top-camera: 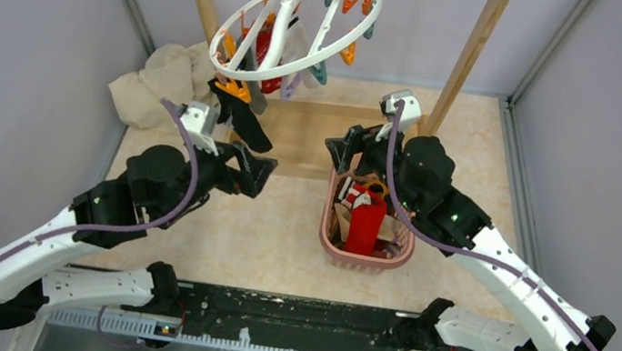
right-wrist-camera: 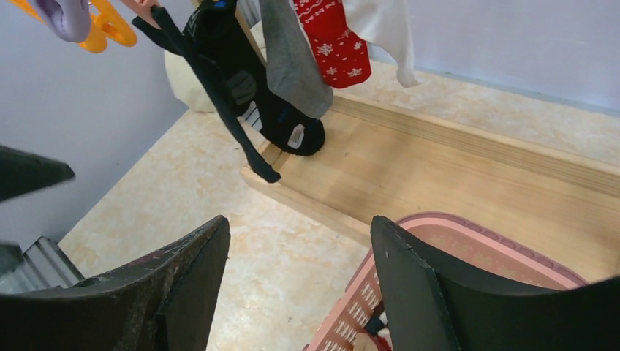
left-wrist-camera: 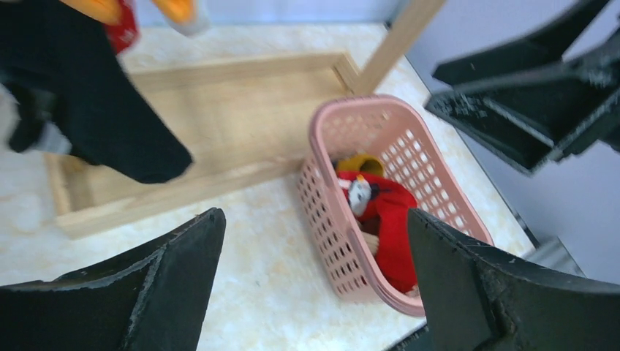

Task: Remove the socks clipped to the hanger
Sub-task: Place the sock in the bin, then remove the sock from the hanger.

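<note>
The white ring hanger point(top-camera: 295, 31) hangs tilted from the wooden rack's top bar, with orange, teal and purple clips. Socks still hang from it: a black sock point(right-wrist-camera: 241, 88), a grey sock point(right-wrist-camera: 292, 66), a red sock with white pattern point(right-wrist-camera: 333, 40) and a white sock point(right-wrist-camera: 384, 29). My left gripper point(top-camera: 257, 173) stands open and holds nothing, just below and in front of the black sock point(top-camera: 242, 120). My right gripper point(top-camera: 343, 152) is open too, over the far left rim of the pink basket point(top-camera: 366, 261).
The pink basket point(left-wrist-camera: 322, 190) holds a red sock point(left-wrist-camera: 391, 219) and a mustard yellow one point(left-wrist-camera: 360, 162). The rack's wooden base point(top-camera: 313, 134) lies behind the basket. A beige cloth heap point(top-camera: 160, 81) sits at the back left. Grey walls close in both sides.
</note>
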Motion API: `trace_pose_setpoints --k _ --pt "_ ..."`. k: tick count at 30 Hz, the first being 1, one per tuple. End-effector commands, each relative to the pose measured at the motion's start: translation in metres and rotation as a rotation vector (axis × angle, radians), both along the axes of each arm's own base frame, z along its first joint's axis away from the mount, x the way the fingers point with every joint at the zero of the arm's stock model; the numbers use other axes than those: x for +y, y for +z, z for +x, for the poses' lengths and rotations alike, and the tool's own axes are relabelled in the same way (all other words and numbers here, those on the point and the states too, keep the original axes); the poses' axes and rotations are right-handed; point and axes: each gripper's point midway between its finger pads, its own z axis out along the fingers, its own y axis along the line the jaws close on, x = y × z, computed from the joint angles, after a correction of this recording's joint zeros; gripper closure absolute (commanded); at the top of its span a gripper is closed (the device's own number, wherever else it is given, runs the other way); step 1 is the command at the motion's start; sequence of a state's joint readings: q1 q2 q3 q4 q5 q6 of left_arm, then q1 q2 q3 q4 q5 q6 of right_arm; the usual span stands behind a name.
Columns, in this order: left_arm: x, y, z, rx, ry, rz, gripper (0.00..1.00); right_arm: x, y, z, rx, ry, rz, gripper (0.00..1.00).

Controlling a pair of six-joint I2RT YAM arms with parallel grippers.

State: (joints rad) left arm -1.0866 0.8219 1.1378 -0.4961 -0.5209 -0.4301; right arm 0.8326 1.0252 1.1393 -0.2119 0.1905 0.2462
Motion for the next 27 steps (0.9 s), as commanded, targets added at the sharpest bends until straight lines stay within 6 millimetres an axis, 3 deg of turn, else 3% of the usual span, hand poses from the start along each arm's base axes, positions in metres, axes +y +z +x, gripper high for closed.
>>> trace_pose_setpoints --k 1,8,12,15,18,21,23,24,27 --pt "0.046 0.035 0.014 -0.095 0.195 0.029 0.01 0.005 0.030 -0.004 -0.054 0.037 0.080 0.29" --pt "0.081 0.102 0.024 -0.208 0.354 0.006 0.01 0.006 0.022 -0.011 -0.030 0.069 0.080 0.31" --pt "0.079 0.126 0.029 -0.260 0.372 0.013 0.01 0.004 0.022 -0.015 -0.029 0.074 0.090 0.32" --pt "0.063 0.136 0.034 -0.282 0.340 0.050 0.01 0.004 0.023 -0.017 -0.027 0.082 0.098 0.33" --pt "0.036 0.132 0.045 -0.277 0.280 0.113 0.01 0.003 0.023 -0.020 -0.024 0.088 0.100 0.33" --pt "0.015 0.115 0.064 -0.237 0.221 0.162 0.01 0.002 0.022 -0.021 -0.020 0.087 0.102 0.34" --pt "0.022 0.105 0.081 -0.203 0.220 0.150 0.01 -0.001 0.024 -0.023 -0.023 0.084 0.104 0.34" --pt "0.037 0.100 0.092 -0.191 0.255 0.142 0.01 -0.002 0.025 -0.023 -0.024 0.082 0.106 0.34" --pt "0.053 0.093 0.103 -0.173 0.285 0.141 0.01 -0.006 0.024 -0.026 -0.025 0.079 0.107 0.34"
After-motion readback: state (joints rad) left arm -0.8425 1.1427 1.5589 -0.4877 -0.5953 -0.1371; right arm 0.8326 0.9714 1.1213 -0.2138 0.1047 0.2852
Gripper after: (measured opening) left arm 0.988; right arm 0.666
